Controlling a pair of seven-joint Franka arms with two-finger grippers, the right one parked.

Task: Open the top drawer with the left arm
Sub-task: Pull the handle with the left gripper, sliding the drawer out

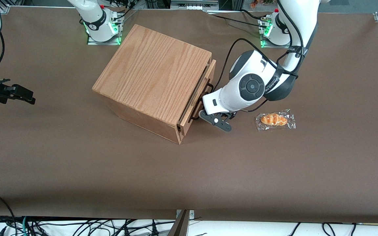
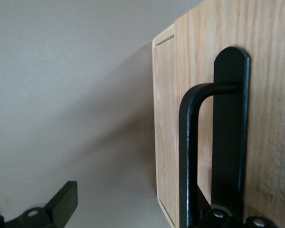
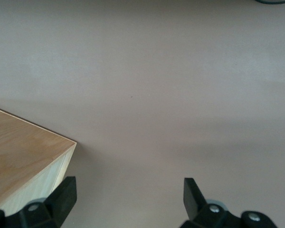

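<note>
Our hand [image 1: 208, 113] sits at the front of the top drawer [image 1: 199, 98], its two fingers spread wide apart: in the left wrist view one finger [image 2: 230, 133] lies flat against the drawer's wooden front with the black wire handle [image 2: 187, 152] arching just over it, while the other finger [image 2: 61, 204] stands clear of the wood, over the bare desk [image 1: 189, 170]. So we read the hand as released, hooked inside the handle but not clenched on it. That drawer is the uppermost one of the wooden box [image 1: 153, 75], and from the front camera we see its front standing slightly proud of the box's face, a thin dark gap showing along its edge. The left arm [image 1: 261, 78] reaches down to the drawer front from its base, its white wrist block just beside the handle. The box itself stands on the brown desk, turned at an angle. Near the drawer front, toward the working arm's end of the desk and well apart from the box, lies a wrapped bread roll [image 1: 274, 120] in clear plastic.
</note>
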